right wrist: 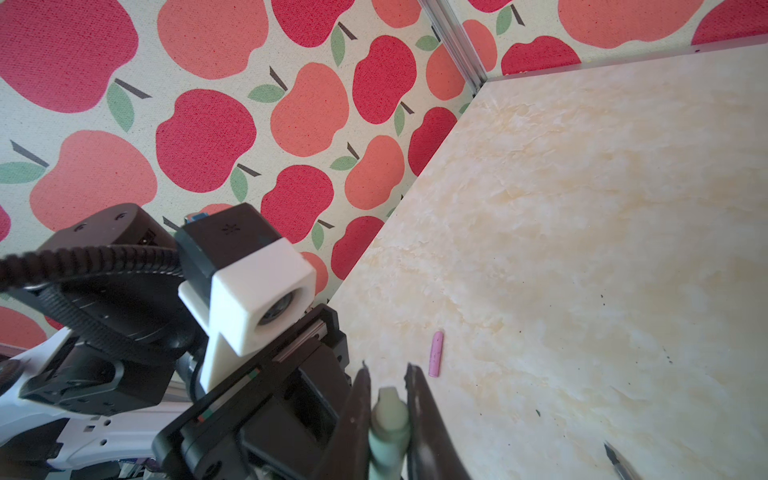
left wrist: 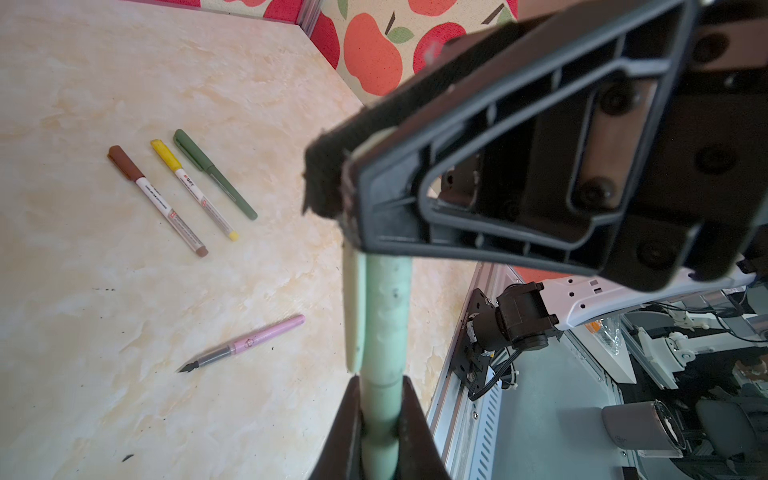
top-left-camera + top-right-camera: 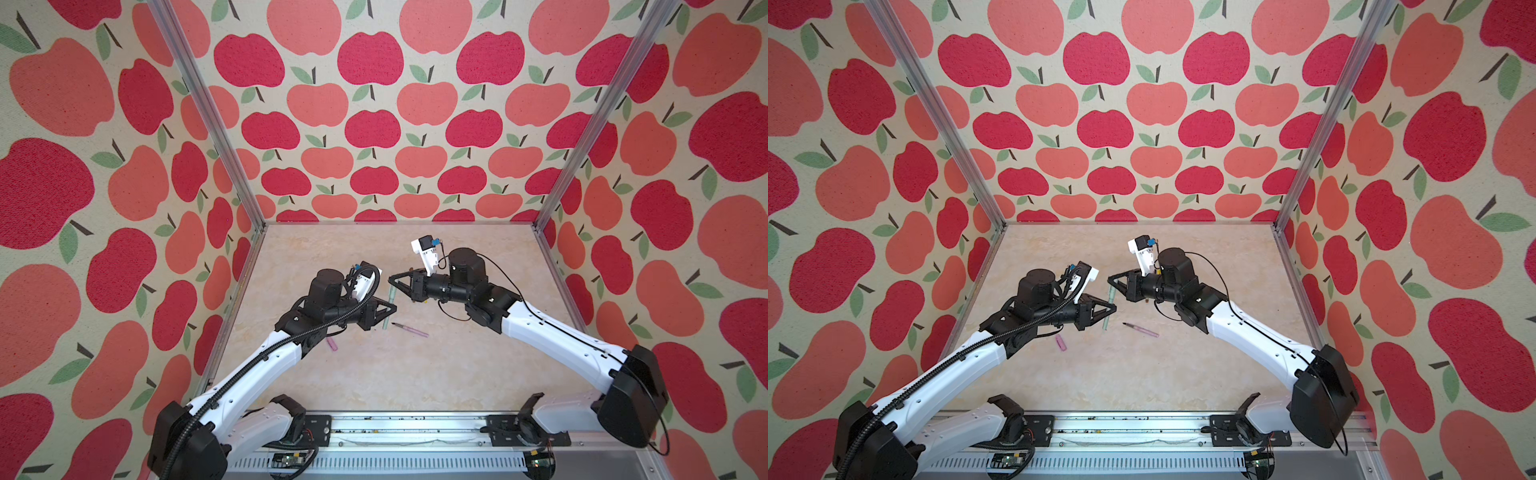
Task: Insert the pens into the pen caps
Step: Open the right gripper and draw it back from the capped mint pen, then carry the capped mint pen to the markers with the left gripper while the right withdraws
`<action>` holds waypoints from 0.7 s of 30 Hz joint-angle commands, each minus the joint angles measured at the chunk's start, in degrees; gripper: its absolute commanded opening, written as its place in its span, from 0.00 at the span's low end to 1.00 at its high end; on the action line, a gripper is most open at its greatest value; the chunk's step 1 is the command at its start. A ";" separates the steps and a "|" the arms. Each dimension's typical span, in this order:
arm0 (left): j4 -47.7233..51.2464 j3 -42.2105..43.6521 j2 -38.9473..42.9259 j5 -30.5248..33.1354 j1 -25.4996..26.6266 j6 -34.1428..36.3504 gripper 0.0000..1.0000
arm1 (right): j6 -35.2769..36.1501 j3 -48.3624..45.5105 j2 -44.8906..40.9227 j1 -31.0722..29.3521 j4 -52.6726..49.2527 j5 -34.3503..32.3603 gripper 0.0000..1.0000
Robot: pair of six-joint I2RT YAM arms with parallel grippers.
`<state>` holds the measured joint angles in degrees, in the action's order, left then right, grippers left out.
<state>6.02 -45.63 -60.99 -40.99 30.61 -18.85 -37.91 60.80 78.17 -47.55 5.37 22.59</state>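
Left gripper (image 3: 391,310) and right gripper (image 3: 392,281) are both locked onto one item, held up over the middle of the counter (image 3: 374,374). Starting at the front edge and working back: first comes the pink cap (image 3: 332,344), lying loose on the counter left of centre, close by the left arm (image 3: 266,361). A shade further back and over to the right, the pink pen (image 3: 413,331) lies flat, uncapped, dark tip pointing left, well apart from its cap.

Now the action! Left gripper is pinched tight on the barrel of the pale green pen (image 3: 386,324), whose bare end sticks out toward the front edge. Follow the pen toward the back edge and there's the pale green cap (image 2: 384,316), clip showing, sitting over the pen's far end. The left wrist view shows only a thin seam between cap and barrel, and whether it is fully home I cannot tell. Right gripper is squeezed onto that cap, its rounded end peeking out between the fingers (image 1: 422,415).

Picked up by the left wrist camera alone, beyond the pink pen: a brown-capped pen (image 2: 158,199), a yellow-capped pen (image 2: 193,189) and a dark green pen (image 2: 216,174), side by side, all three capped.
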 commanded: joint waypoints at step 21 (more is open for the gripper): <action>-6.04 3.13 -7.83 17.43 0.06 -13.01 0.00 | 2.77 2.44 -10.63 7.81 -11.47 -0.90 0.46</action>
<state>-2.52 -40.97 -66.39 -30.20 30.30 -28.10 -37.23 61.49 71.44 -40.21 -3.36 22.63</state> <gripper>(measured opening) 0.135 0.452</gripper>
